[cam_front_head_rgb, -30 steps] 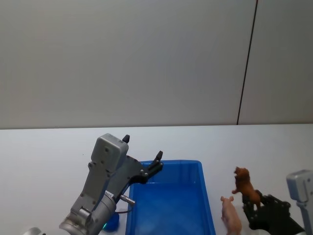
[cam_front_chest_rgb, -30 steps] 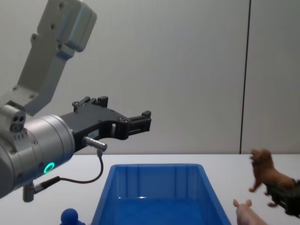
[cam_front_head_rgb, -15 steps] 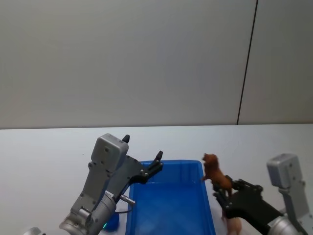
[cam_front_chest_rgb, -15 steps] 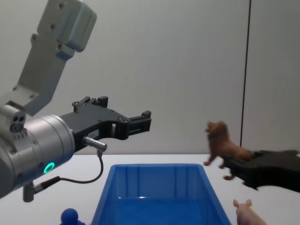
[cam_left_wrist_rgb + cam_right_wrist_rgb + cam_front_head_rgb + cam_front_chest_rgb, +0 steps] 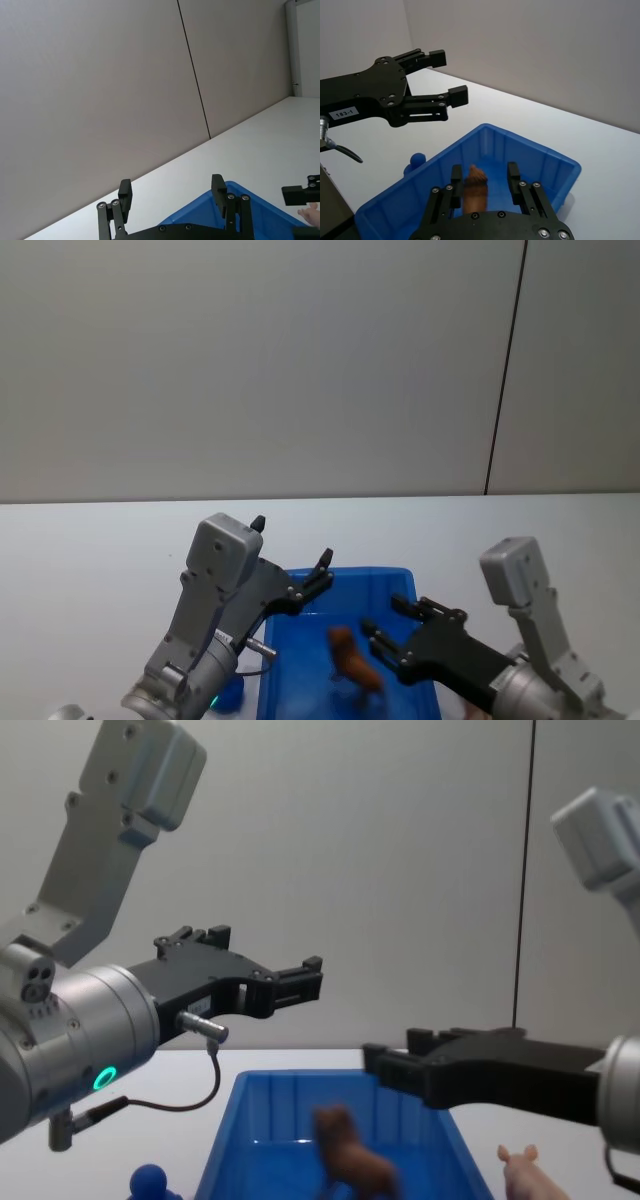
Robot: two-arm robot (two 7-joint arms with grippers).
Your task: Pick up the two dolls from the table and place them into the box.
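The white counter (image 5: 90, 540) is carrying a blue box (image 5: 370, 571). A pink pig (image 5: 527, 1172) is resting just beside the box's right wall, and a small blue knob (image 5: 150, 1182) is sitting near its left wall.

1. Head view looks forward and down from high up onto the bench (image 5: 80, 540) and box (image 5: 385, 585).
2. Chest view sits lower, facing across, close behind the left hand (image 5: 312, 978) and right hand (image 5: 395, 1055).
3. Each wrist view looks out past its own hand; all four share the box.
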